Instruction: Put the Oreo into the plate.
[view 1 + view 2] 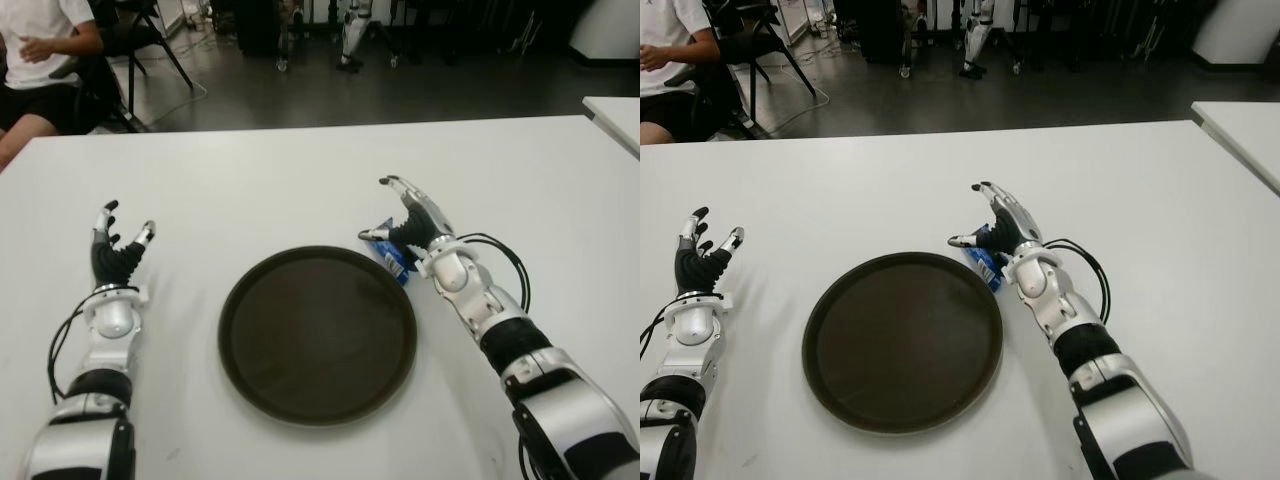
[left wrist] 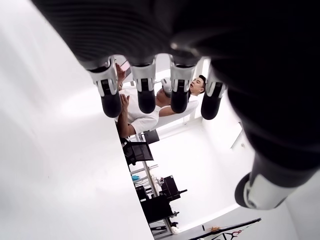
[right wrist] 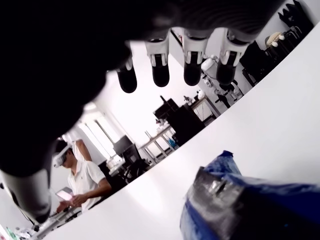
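The Oreo [image 1: 394, 260] is a blue packet lying on the white table [image 1: 300, 190], just off the upper right rim of the round dark plate [image 1: 318, 335]. My right hand [image 1: 400, 218] hovers over the packet with its fingers spread, thumb toward the plate. In the right wrist view the packet [image 3: 250, 205] lies beneath the palm and the fingers [image 3: 192, 70] are stretched out above it, not closed on it. Nothing lies on the plate. My left hand [image 1: 122, 242] shows to the left of the plate, fingers spread and holding nothing.
A seated person [image 1: 40, 50] and chairs are beyond the table's far left corner. A second white table [image 1: 615, 115] starts at the right edge. Cables [image 1: 505, 255] run along my right forearm.
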You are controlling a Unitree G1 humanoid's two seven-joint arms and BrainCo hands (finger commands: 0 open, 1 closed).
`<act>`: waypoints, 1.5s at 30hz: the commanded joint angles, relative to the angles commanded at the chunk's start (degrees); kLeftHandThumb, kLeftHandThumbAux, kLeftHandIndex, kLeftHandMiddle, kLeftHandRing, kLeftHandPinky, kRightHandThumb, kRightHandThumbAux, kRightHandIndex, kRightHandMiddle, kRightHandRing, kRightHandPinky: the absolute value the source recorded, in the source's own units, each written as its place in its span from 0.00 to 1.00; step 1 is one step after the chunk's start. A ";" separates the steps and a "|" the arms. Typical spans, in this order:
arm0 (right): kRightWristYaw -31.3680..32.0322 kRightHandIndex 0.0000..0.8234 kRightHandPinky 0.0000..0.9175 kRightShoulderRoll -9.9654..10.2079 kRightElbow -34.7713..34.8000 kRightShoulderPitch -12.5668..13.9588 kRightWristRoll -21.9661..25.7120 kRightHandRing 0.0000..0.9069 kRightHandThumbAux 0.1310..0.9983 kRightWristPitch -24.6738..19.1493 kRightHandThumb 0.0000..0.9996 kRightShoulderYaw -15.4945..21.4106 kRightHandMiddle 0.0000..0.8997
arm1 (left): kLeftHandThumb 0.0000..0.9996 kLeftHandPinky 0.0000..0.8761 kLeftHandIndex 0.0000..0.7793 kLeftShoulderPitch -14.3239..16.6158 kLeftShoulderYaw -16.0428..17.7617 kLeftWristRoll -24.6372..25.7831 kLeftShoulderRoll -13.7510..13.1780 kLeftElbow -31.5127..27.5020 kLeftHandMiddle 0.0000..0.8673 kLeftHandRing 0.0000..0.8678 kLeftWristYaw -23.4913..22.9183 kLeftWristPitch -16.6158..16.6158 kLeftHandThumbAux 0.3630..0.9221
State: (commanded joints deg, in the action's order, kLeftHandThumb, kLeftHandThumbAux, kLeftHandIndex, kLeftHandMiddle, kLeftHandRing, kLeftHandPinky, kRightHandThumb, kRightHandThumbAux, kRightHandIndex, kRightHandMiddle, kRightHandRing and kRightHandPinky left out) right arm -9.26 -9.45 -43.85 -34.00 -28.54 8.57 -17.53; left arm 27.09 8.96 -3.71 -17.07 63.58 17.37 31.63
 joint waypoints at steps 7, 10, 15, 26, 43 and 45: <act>0.79 0.00 0.00 -0.20 2.20 0.45 -0.97 0.00 0.60 -2.74 0.00 -0.67 0.00 | 0.00 0.00 0.00 0.08 0.07 0.00 -0.05 0.13 0.00 0.00 0.05 -0.04 0.51; 1.20 0.00 0.00 -0.35 3.06 0.56 -1.43 0.00 0.61 -4.15 0.00 -1.04 0.00 | 0.00 0.00 0.00 0.12 0.21 0.11 -0.19 0.14 0.00 0.00 0.04 -0.22 0.50; 5.11 0.00 0.00 -0.93 6.38 0.54 -3.53 0.00 0.62 -11.15 0.00 -2.59 0.00 | 0.00 0.00 0.00 0.09 0.10 -0.16 -0.43 0.09 0.00 0.00 0.34 -0.74 0.49; 12.56 0.00 0.00 -1.35 11.91 0.12 -8.61 0.00 0.60 -25.72 0.00 -6.58 0.00 | 0.00 0.00 0.00 0.24 0.01 -0.16 -0.10 0.26 0.00 0.00 0.28 -0.77 0.47; 16.20 0.00 0.00 -1.70 14.59 -0.24 -10.77 0.00 0.64 -32.29 0.00 -9.07 0.00 | 0.00 0.00 0.00 0.45 0.16 0.02 -0.23 0.78 0.00 0.00 0.07 -0.77 0.49; 16.05 0.00 0.00 -1.74 14.66 -0.20 -10.70 0.00 0.65 -32.30 0.00 -9.13 0.00 | 0.00 0.00 0.00 0.46 0.16 0.06 -0.18 0.76 0.00 0.00 0.02 -0.77 0.50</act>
State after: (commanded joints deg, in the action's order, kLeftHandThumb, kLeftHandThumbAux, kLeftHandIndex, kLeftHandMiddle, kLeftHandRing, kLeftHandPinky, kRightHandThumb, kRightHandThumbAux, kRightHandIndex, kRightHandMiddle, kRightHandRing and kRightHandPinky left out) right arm 6.79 -11.19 -29.19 -34.20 -39.24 -23.73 -26.66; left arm 27.55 9.12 -3.65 -17.25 64.34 17.38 30.86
